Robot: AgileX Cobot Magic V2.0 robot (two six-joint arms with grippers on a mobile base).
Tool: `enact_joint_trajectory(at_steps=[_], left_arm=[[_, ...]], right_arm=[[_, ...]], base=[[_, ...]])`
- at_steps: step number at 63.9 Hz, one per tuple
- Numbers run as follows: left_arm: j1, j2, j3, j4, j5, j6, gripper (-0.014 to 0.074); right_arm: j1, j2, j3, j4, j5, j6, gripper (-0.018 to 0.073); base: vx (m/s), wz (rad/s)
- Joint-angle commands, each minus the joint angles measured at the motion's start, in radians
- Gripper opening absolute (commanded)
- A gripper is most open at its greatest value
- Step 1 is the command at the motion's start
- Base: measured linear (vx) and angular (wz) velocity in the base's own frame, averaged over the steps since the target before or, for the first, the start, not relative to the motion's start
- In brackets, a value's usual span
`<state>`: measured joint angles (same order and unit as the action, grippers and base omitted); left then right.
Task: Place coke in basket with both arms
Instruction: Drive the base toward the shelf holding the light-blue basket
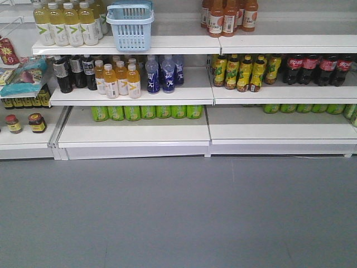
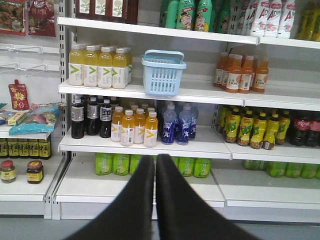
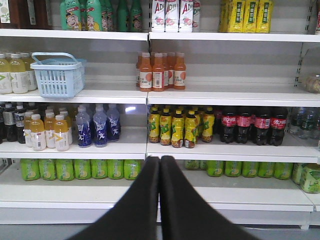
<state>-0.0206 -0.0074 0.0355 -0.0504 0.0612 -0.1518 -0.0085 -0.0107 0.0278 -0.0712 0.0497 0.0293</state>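
1. Left gripper (image 2: 155, 161) and right gripper (image 3: 160, 159): jaws pinched together, holding nothing.
2. Coke bottles: seen in every view. Basket (image 2: 163, 79) stands on a shelf (image 2: 205, 93), well apart from both grippers.
3. Risk: other bottles grabbed by mistake; yellow bottles (image 2: 100, 67) beside the basket toppled.

One light blue basket (image 1: 131, 25) sits on the shelf below the top one (image 1: 178, 44), and right beside it I count four pale yellow bottles (image 1: 71, 25) across the front row, with more tucked behind that I can't tally. Now the next shelf (image 1: 184, 95) down gives me three black bottles (image 1: 75, 70) along the front, three blue bottles (image 1: 167, 73) and, away on the right, four dark cola bottles (image 1: 309, 67) showing red labels. Under that, in the left bay, it's seven green drinks (image 1: 148, 112) side by side, the same seven in the right wrist view, and off at the far left, two small jars (image 1: 37, 122).
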Motion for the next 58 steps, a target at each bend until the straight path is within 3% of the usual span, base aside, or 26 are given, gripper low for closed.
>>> enact_joint_trajectory(at_steps=[1,58], left_arm=[[0.002,-0.020,-0.028,-0.008,-0.067,-0.007,-0.0006],[0.002,-0.020,-0.028,-0.008,-0.067,-0.007,-0.0006]], right_arm=[[0.001,0.006,0.008,-0.005,-0.077,-0.004,-0.0010],[0.001,0.006,0.008,-0.005,-0.077,-0.004,-0.0010]], base=[[0.00,-0.01],[0.07,0.00]])
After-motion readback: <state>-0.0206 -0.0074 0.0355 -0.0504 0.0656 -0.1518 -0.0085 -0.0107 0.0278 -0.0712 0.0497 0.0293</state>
